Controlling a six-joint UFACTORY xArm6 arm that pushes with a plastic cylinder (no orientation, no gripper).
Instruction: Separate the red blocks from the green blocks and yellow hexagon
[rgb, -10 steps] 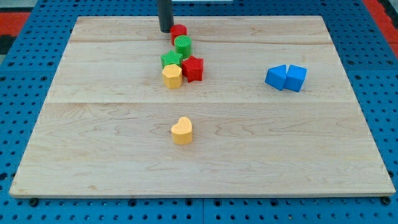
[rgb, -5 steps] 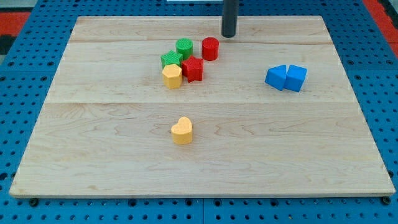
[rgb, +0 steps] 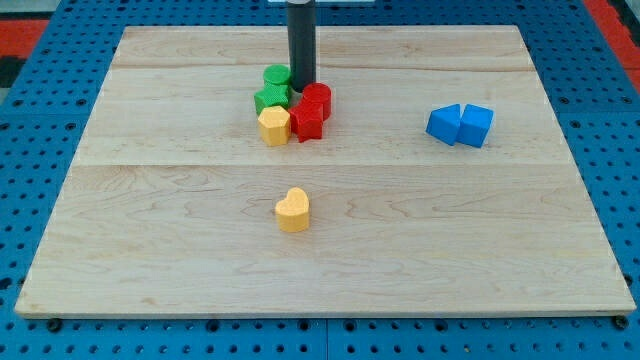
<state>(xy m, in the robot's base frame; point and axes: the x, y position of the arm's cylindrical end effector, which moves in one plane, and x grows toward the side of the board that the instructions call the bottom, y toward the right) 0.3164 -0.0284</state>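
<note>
1. A pale wooden board (rgb: 400, 250) lies on a blue pegboard surface (rgb: 30, 180).
2. My tip (rgb: 301, 88) is a bare rod with no fingers to open or grip; it stands amid the cluster, between the green cylinder (rgb: 277, 77) and red cylinder (rgb: 317, 98).
3. Touching these: a green star block (rgb: 270, 99), red star block (rgb: 307, 121) and yellow hexagon (rgb: 274, 126).
4. Well apart: a yellow heart (rgb: 292, 210) and two blue blocks (rgb: 460, 125).
</note>
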